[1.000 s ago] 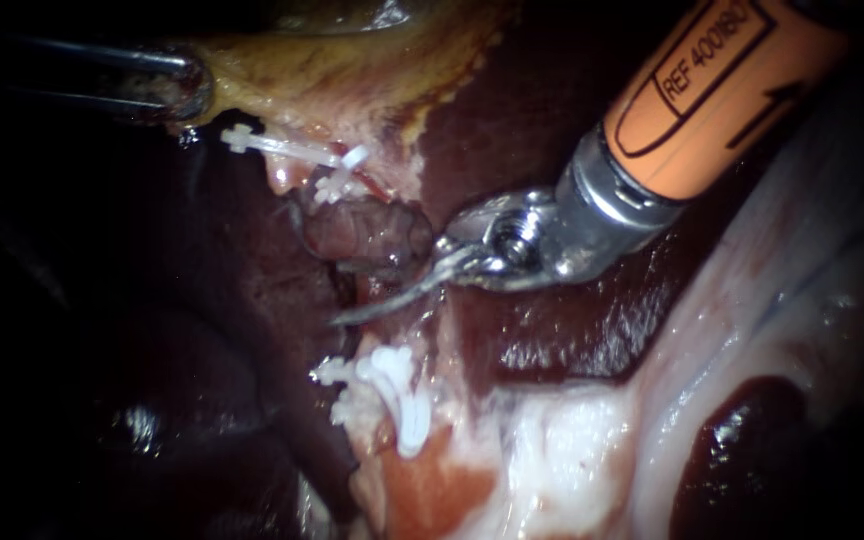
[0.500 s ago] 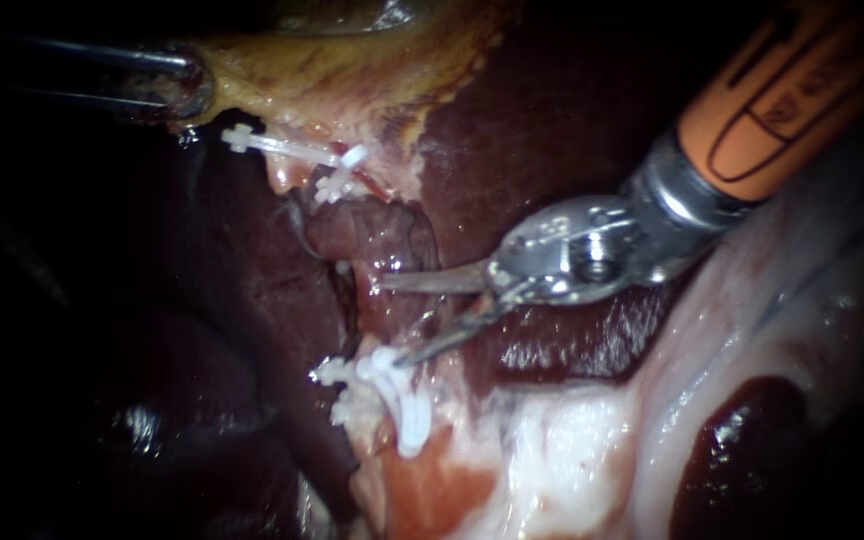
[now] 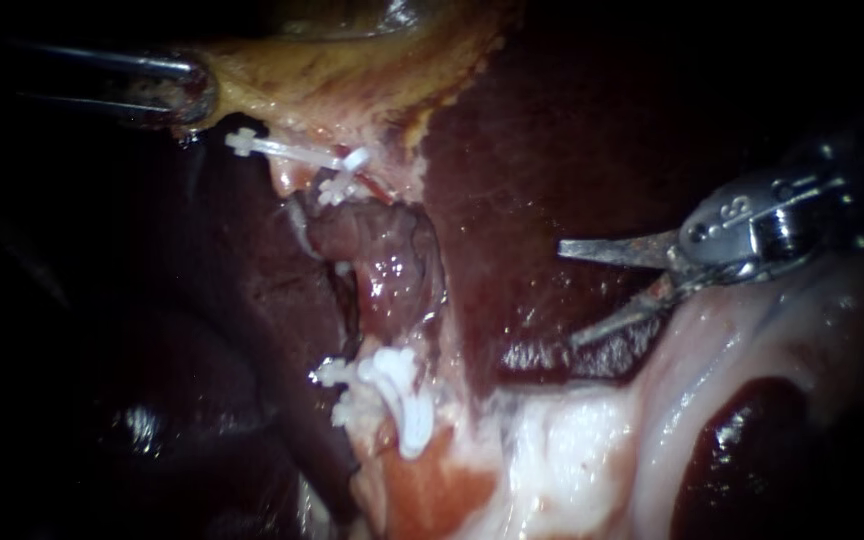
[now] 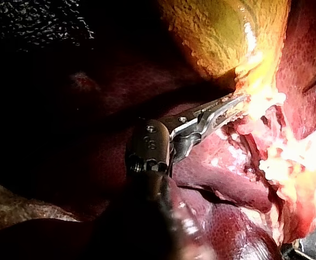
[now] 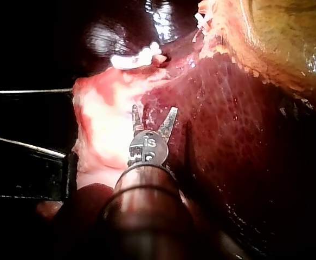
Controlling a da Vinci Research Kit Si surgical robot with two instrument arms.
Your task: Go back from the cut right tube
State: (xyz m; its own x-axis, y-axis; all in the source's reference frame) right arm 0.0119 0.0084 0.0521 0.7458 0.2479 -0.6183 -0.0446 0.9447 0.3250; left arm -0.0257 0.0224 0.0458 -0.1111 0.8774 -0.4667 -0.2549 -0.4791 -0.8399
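Endoscope view: my right instrument [image 3: 569, 292] hangs over the liver [image 3: 512, 130], well apart from the cut tube [image 3: 377, 255], blades spread wide and holding nothing. The tube's stump lies between the upper clips [image 3: 337, 185] and the lower clips [image 3: 397, 395]. My left instrument [image 3: 187, 90] is clamped on the edge of the gallbladder [image 3: 352, 70]; I judge this keeps it lifted so the site lies open to view. Pale tissue [image 3: 692, 340] sits just beside the lower blade, and I'd mind it on the way out.

Left wrist view: the jaws of my left instrument [image 4: 236, 100] are closed on the yellow gallbladder rim, with liver beneath.

Right wrist view: the open blades of my right instrument [image 5: 154, 111] point toward the lower clips [image 5: 139, 57], well apart from them, with pale tissue alongside.
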